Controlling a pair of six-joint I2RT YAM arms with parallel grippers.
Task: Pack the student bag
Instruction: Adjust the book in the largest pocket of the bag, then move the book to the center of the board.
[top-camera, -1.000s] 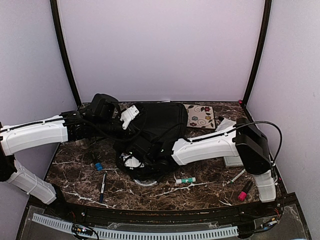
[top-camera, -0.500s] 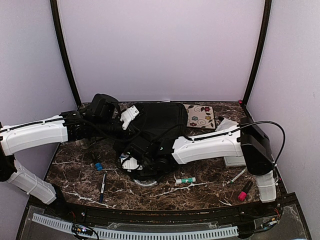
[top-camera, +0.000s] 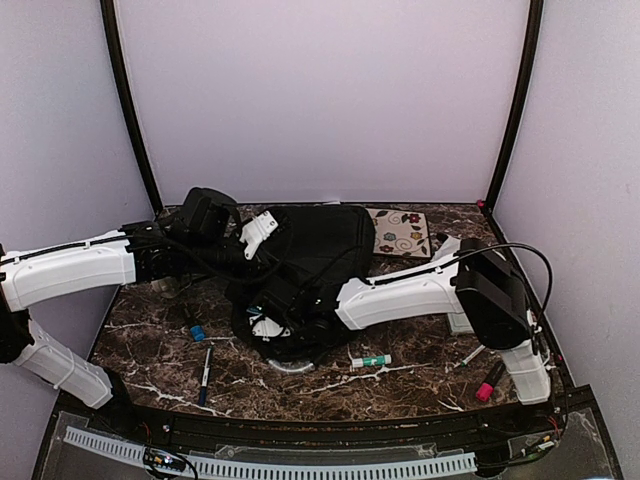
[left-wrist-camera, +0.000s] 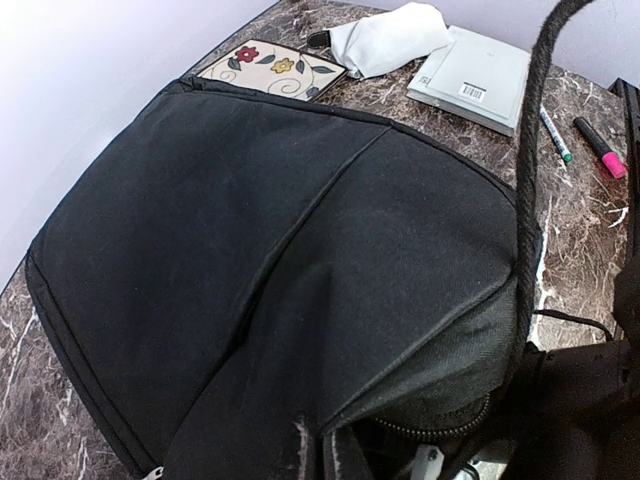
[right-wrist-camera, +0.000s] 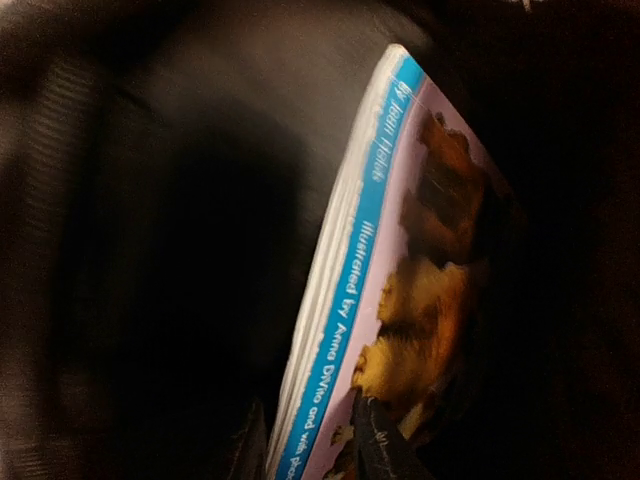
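The student bag (top-camera: 315, 250), black and soft, lies at mid-table and fills the left wrist view (left-wrist-camera: 260, 260). My left gripper (left-wrist-camera: 322, 452) is shut on the fabric edge by the zipper, lifting the opening; from above it sits at the bag's left rim (top-camera: 262, 235). My right gripper (right-wrist-camera: 310, 450) is deep inside the dark bag and hidden from above. It is partly open around a thin picture book (right-wrist-camera: 400, 260) with a blue spine and a pink cover. One finger is on the page side, the other on the cover.
A floral pad (top-camera: 402, 232) lies right of the bag, beside a white cloth (left-wrist-camera: 385, 40) and a grey book (left-wrist-camera: 475, 80). A green glue stick (top-camera: 371, 360), a pink highlighter (top-camera: 489, 381), a black pen (top-camera: 205, 372) and a blue item (top-camera: 197, 332) lie near the front.
The right arm has shifted left, pushing its forearm further into the bag. The left arm and the lifted bag edge have stayed put.
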